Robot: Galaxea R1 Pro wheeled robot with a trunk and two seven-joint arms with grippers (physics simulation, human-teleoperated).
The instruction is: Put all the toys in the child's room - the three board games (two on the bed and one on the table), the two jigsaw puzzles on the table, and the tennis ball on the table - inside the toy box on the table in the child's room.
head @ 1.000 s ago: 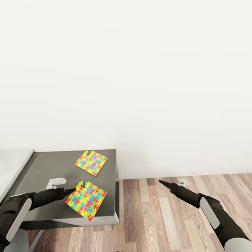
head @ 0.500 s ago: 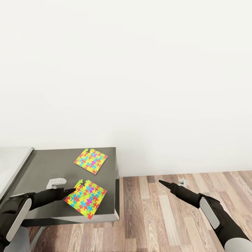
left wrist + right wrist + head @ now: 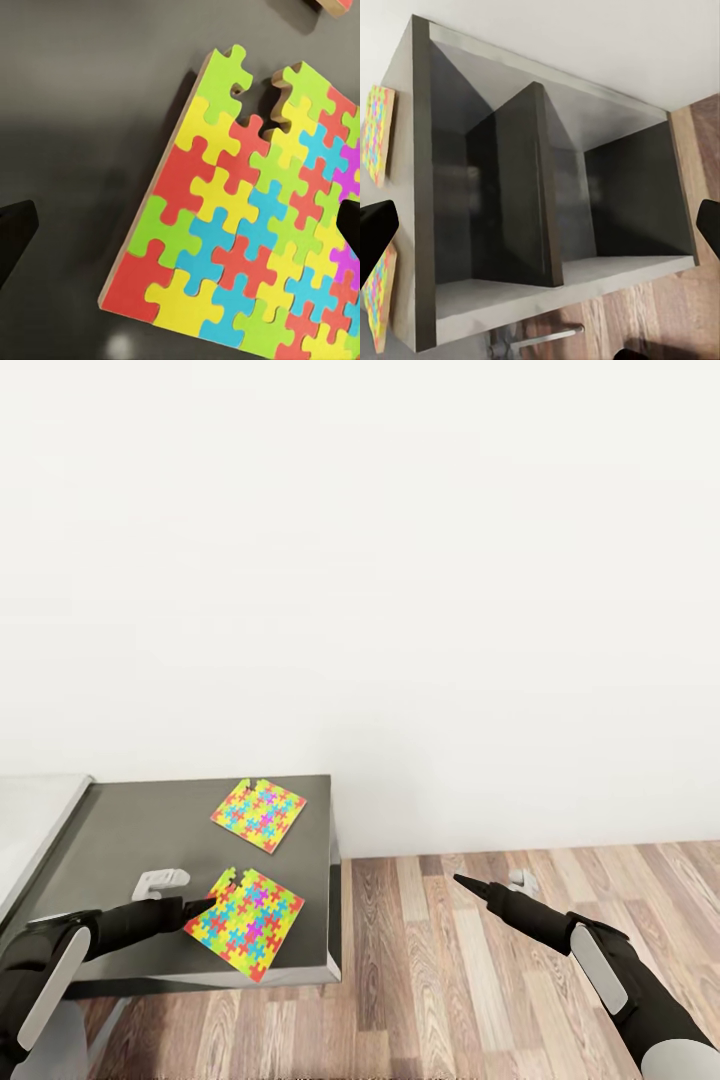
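Dark table [image 3: 120,830] top bare around two jigsaw puzzles [image 3: 259,815]; only a small white fitting [image 3: 160,881] beside left gripper [image 3: 207,905]. Right gripper [image 3: 458,879] over open wood floor [image 3: 480,980].

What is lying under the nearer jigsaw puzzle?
The nearer jigsaw puzzle lies flat on the table's dark grey top. Nothing shows around its edges; whatever it might cover directly underneath cannot be seen.

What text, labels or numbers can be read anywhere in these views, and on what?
None. The two jigsaw puzzles on the dark table show only coloured interlocking pieces, no print. The left gripper, right gripper, wall and wood floor carry no markings either.
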